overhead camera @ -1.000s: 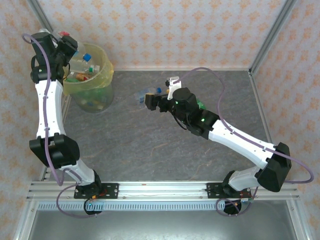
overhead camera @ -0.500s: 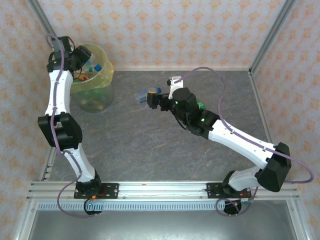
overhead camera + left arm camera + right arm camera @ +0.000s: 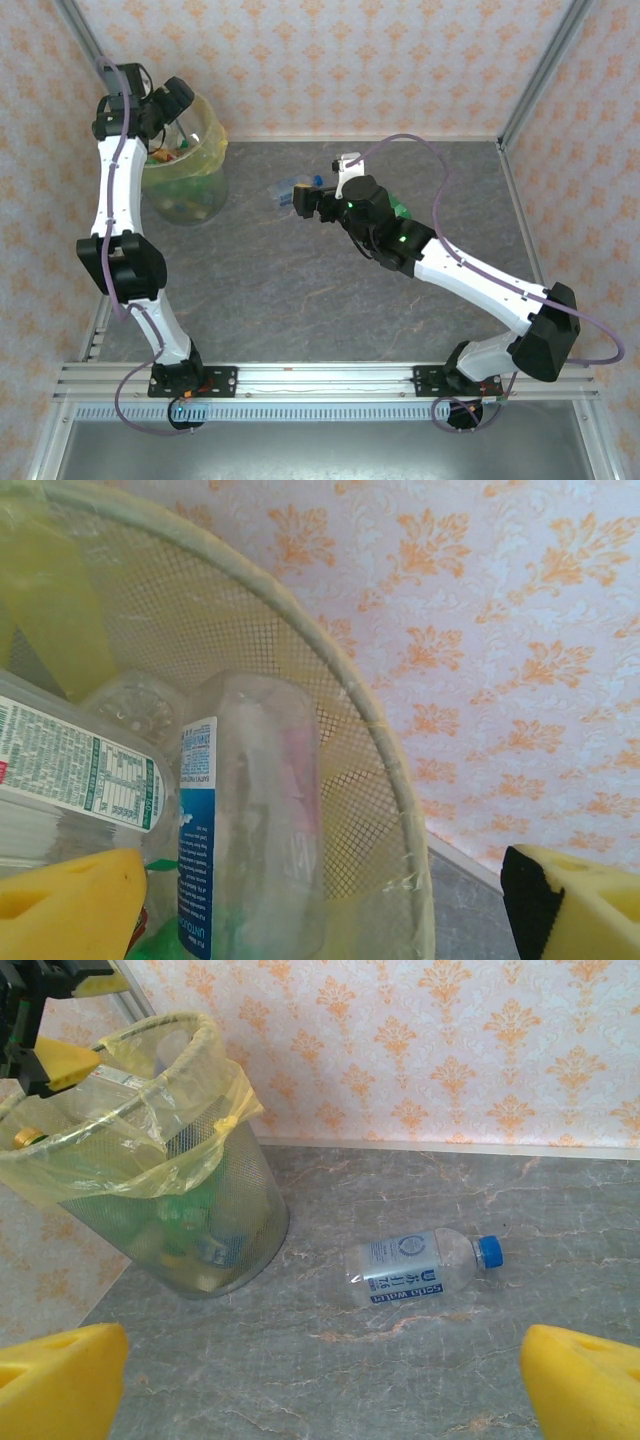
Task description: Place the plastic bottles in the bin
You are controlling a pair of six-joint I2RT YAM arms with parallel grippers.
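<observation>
My left gripper [image 3: 172, 103] hangs over the bin [image 3: 196, 196], a mesh bucket with a yellow bag. Its yellow pads [image 3: 70, 900] stand wide apart, so the left gripper [image 3: 320, 920] is open. A clear bottle with a blue label [image 3: 250, 810] lies loose inside the bin's rim [image 3: 340, 680], beside another labelled bottle [image 3: 70, 770]. A clear bottle with a blue cap [image 3: 425, 1265] lies on the table [image 3: 289, 189], right of the bin [image 3: 200, 1220]. My right gripper [image 3: 303, 201] hovers open just short of it, fingers [image 3: 60, 1380] empty.
Several bottles fill the bin [image 3: 175, 152]. A green bottle [image 3: 400, 210] lies partly behind the right arm. Patterned walls close off the back and sides. Grey marble table [image 3: 280, 290] stretches between the arms.
My left gripper swung right over the bin's mouth and opened, letting go of the clear bottle it held. The right arm has barely moved.
</observation>
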